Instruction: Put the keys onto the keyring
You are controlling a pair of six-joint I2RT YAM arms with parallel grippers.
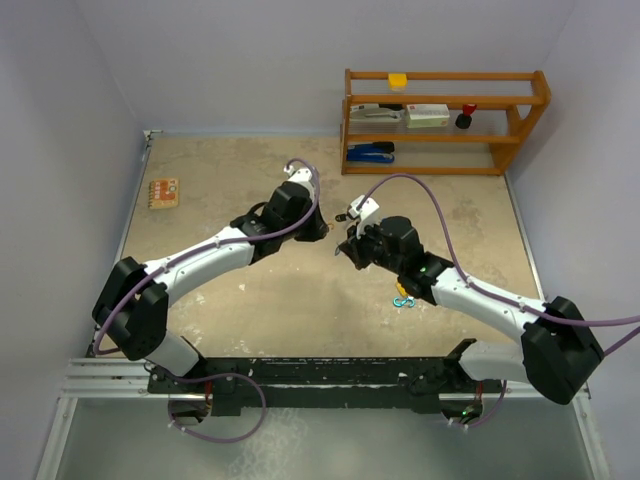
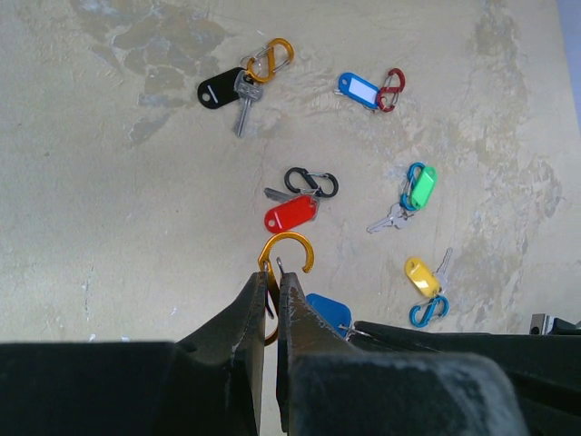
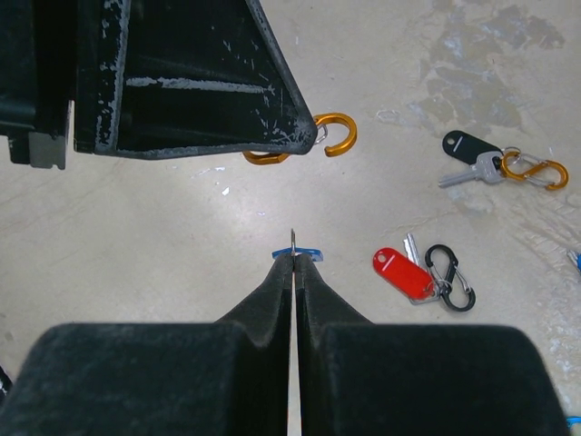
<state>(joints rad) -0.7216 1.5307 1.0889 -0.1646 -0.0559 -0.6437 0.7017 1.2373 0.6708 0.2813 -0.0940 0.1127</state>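
You're working in a robot lab cell. Two arms (image 1: 205, 258) are bolted to a metal rail (image 1: 100, 375) at the near edge of the table (image 1: 220, 180), with purple cables (image 1: 400, 177) looping off them. Plain pale walls (image 1: 60, 150) box the table in on three sides. The tabletop is worn and blotched. A wooden shelf (image 1: 445, 75) at the back holds odd props: yellow block (image 1: 398, 81), box (image 1: 428, 115), blue stapler (image 1: 370, 152). Tagged keys (image 2: 290, 214) and clips (image 2: 311, 183) lie scattered like test items.
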